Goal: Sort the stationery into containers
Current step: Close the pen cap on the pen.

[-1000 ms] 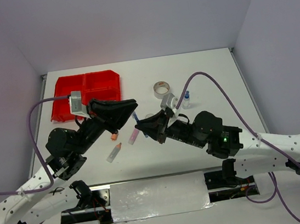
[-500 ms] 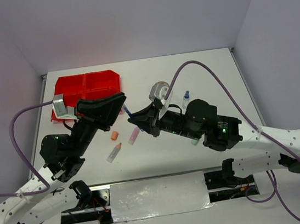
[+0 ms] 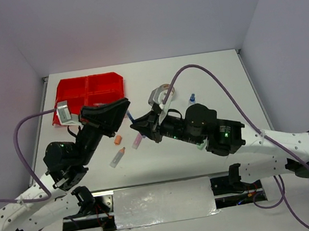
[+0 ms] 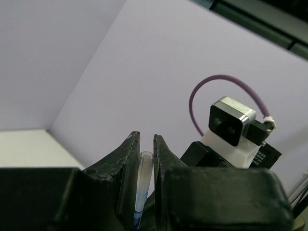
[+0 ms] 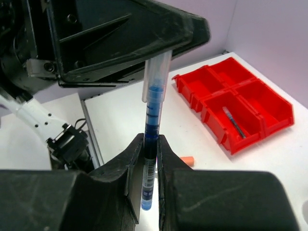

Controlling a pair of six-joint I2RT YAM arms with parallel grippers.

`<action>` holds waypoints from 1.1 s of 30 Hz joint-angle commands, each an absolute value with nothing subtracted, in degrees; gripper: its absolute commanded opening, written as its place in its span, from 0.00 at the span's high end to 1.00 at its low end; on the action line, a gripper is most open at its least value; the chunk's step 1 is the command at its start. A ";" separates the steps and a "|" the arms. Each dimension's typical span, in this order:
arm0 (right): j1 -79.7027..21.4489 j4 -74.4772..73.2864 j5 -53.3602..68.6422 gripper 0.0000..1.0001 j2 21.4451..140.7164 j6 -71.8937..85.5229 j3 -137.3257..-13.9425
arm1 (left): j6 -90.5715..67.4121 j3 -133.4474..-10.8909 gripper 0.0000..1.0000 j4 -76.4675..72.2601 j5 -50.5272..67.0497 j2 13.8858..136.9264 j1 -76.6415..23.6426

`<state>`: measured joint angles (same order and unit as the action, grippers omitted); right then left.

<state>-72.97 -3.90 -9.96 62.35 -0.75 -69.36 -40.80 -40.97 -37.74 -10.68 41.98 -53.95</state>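
One thin dark-blue pen (image 5: 153,120) stands upright between both grippers. My right gripper (image 5: 150,142) is shut on its dark barrel. My left gripper (image 4: 143,139) is shut on the pen's clear cap (image 4: 144,178), which also shows under the left fingers (image 5: 134,33) in the right wrist view. From above, the pen (image 3: 131,117) bridges the left gripper (image 3: 125,105) and the right gripper (image 3: 139,126), in the air over the table. The red organiser tray (image 3: 91,88) lies at the back left; one compartment of the tray (image 5: 231,142) holds another pen (image 5: 233,122).
On the table under the grippers lie an orange piece (image 3: 116,138), a pink marker (image 3: 138,140) and an orange-tipped marker (image 3: 117,157). A tape ring (image 3: 165,89) and a blue-capped bottle (image 3: 191,99) stand behind the right arm. White walls enclose three sides.
Both arms have shifted left and slightly back, carrying the pen between them. The right arm has stretched further over the table. Both grips look the same.
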 commanded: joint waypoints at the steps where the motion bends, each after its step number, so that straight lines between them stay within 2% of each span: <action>1: -73.48 23.30 -2.04 1.00 57.84 -0.88 -69.10 | -37.11 -40.06 1.00 -3.36 -7.09 44.74 -56.78; 5: -73.65 21.62 2.29 1.00 55.03 2.80 -58.73 | -33.05 -50.33 1.00 4.21 -12.47 44.38 -56.69; 7: -73.65 22.41 0.89 1.00 53.27 5.09 -54.42 | -32.35 -52.64 0.80 6.32 -14.32 44.03 -56.69; 9: -73.74 22.24 0.09 1.00 52.65 6.41 -52.65 | -32.08 -54.66 0.73 6.50 -15.73 43.68 -56.78; 10: -73.65 22.06 0.09 1.00 52.56 7.37 -51.52 | -31.91 -55.02 0.65 5.72 -15.82 43.25 -56.78; 12: -73.65 21.45 0.09 1.00 52.47 8.17 -50.72 | -31.82 -55.89 0.54 4.84 -15.38 42.98 -56.78; 15: -73.65 20.13 -1.67 1.00 52.82 8.61 -49.84 | -31.64 -57.48 0.53 4.04 -14.42 43.42 -56.69; 17: -73.74 19.95 -1.67 1.00 52.56 8.53 -48.96 | -31.47 -58.71 0.49 3.87 -13.71 44.12 -56.78; 21: -73.65 19.78 -3.77 1.00 51.77 9.14 -47.38 | -31.20 -59.59 0.28 3.43 -11.79 44.39 -56.78; 27: -73.65 17.93 -9.14 1.00 52.03 9.41 -47.72 | -32.34 -60.12 0.27 3.87 -10.37 43.95 -56.78; 30: -73.65 17.40 -10.54 1.00 52.65 9.40 -48.08 | -32.69 -59.86 0.36 3.34 -9.14 43.07 -56.78; 33: -73.74 17.05 -12.03 1.00 53.00 9.49 -48.42 | -33.05 -59.15 0.37 2.64 -8.53 42.02 -56.78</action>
